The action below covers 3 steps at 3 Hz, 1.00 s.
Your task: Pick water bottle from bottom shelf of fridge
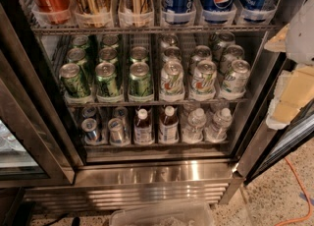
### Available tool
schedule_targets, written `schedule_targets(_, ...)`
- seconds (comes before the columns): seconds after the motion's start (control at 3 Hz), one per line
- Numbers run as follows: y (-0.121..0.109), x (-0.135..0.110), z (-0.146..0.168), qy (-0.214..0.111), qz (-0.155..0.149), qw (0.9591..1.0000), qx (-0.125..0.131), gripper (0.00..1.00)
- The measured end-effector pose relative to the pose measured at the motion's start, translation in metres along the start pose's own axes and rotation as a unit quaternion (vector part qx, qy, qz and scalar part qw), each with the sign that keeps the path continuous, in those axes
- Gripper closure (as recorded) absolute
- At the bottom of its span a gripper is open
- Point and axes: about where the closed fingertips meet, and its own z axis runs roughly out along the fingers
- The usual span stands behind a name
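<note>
The fridge [152, 173] stands open in front of me. On its bottom shelf [157, 145], two clear ribbed water bottles with white caps stand at the right, one [195, 125] beside the other [219, 124], with more clear bottles dimly visible behind them. My gripper [293, 85], white with beige parts, is at the right edge of the camera view, level with the middle shelf. It is to the right of the water bottles, higher up, and apart from them. It holds nothing that I can see.
Two white-capped bottles of brown drink [155, 126] and small cans [104, 130] fill the left of the bottom shelf. Green and white cans [157, 77] sit on the rack above, with Pepsi and Coke cans higher up. A clear plastic bin [162, 215] and an orange cable [299, 195] lie on the floor.
</note>
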Motion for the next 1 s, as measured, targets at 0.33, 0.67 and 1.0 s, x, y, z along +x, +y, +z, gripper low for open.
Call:
schedule_targets(0.33,0.000,0.000,0.000,0.000,0.000,1.0000,0.000,0.00)
schedule_targets(0.67,0.004,0.005,0.012,-0.009,0.011,0.9999,-0.009,0.00)
schedule_targets(1.0,0.019,0.018,0.043,-0.029,0.029,0.9989,-0.021,0.00)
